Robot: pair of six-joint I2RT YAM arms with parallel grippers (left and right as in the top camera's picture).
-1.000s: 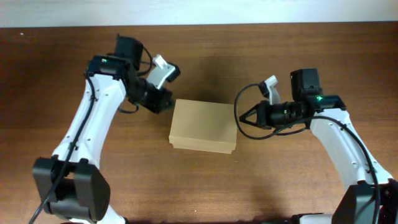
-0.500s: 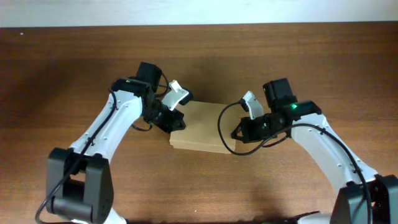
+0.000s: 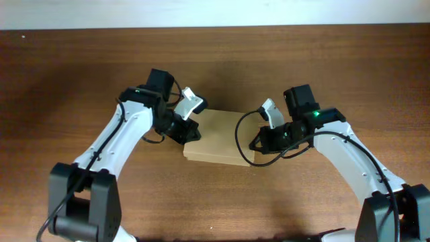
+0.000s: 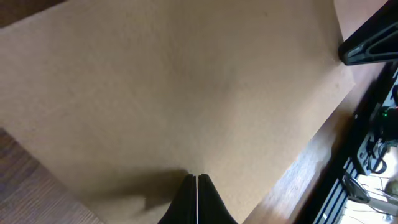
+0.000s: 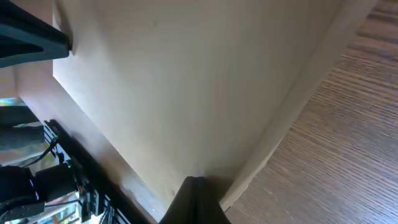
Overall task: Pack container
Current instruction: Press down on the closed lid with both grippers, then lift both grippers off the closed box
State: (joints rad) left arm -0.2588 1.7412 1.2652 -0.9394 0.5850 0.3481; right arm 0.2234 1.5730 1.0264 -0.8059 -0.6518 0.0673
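The container (image 3: 218,136) is a plain tan cardboard box with its flap lid down, lying in the middle of the table. My left gripper (image 3: 193,132) is shut and empty, its tips resting on the lid near the box's left edge; the lid fills the left wrist view (image 4: 186,93), where the tips (image 4: 196,180) touch it. My right gripper (image 3: 254,144) is shut and empty, its tips on the lid at the box's right edge. In the right wrist view the tips (image 5: 198,182) press the lid (image 5: 186,81) close to its corner.
The brown wooden table (image 3: 215,202) surrounds the box. A pale wall strip (image 3: 215,13) runs along the far edge. Both arms reach in from the front corners.
From a second ago both grippers moved inward onto the box lid, left from the far left, right from the right. In the last half second nothing has visibly moved.
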